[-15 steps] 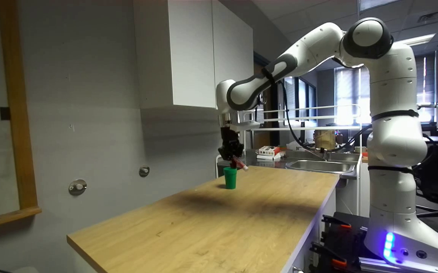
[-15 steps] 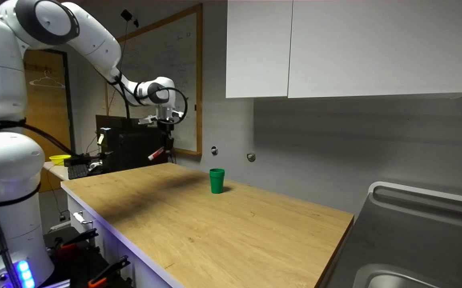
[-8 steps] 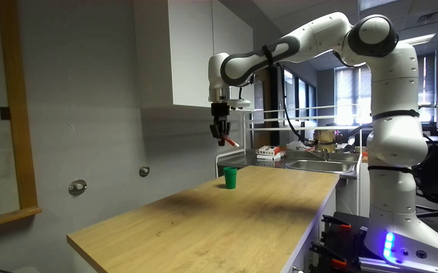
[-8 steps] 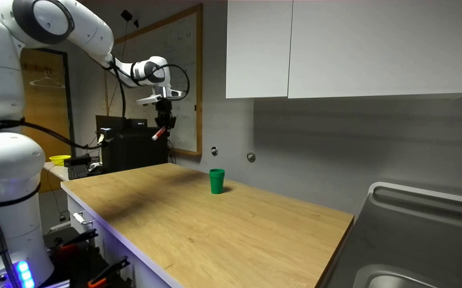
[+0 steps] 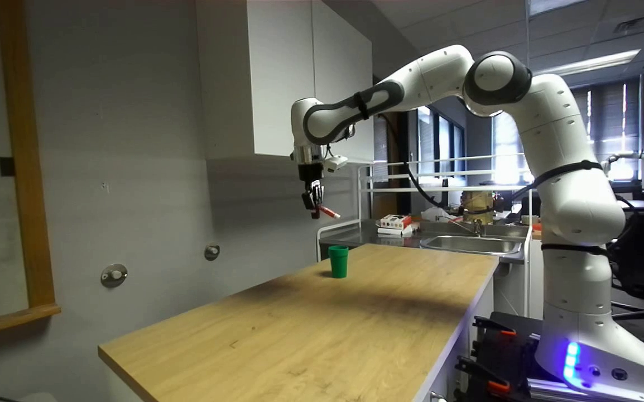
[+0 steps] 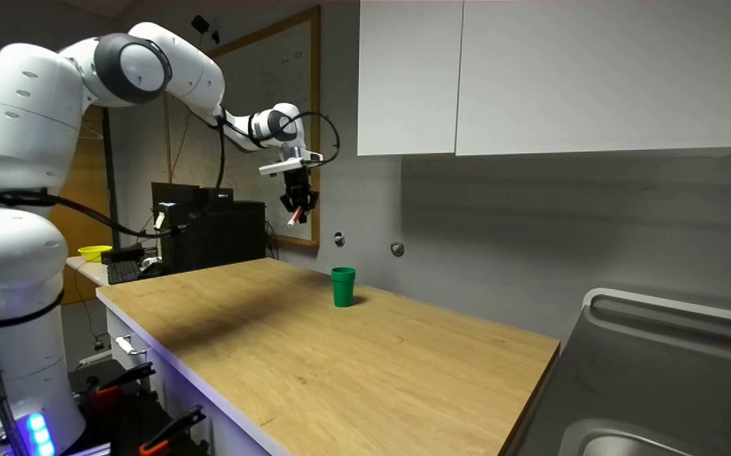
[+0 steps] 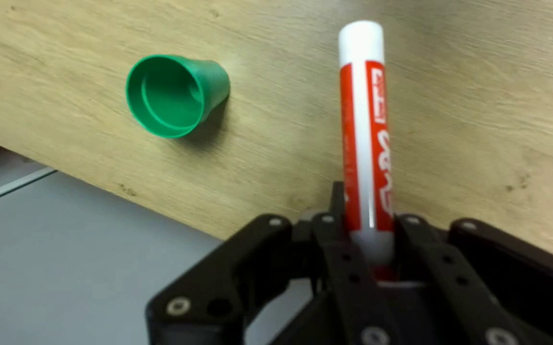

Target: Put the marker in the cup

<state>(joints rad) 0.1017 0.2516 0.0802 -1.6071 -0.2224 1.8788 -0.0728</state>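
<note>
Swung gripper [image 5: 316, 212] farther out since half a second ago. Pinching between fingers [image 7: 432, 254] one end of marker [image 7: 364, 134], tilted, well above tabletop [image 6: 340, 354], apart from cup [image 7: 177, 96]. Probably mid-transport; needs centering over cup, steepening, lowering, releasing.
</note>
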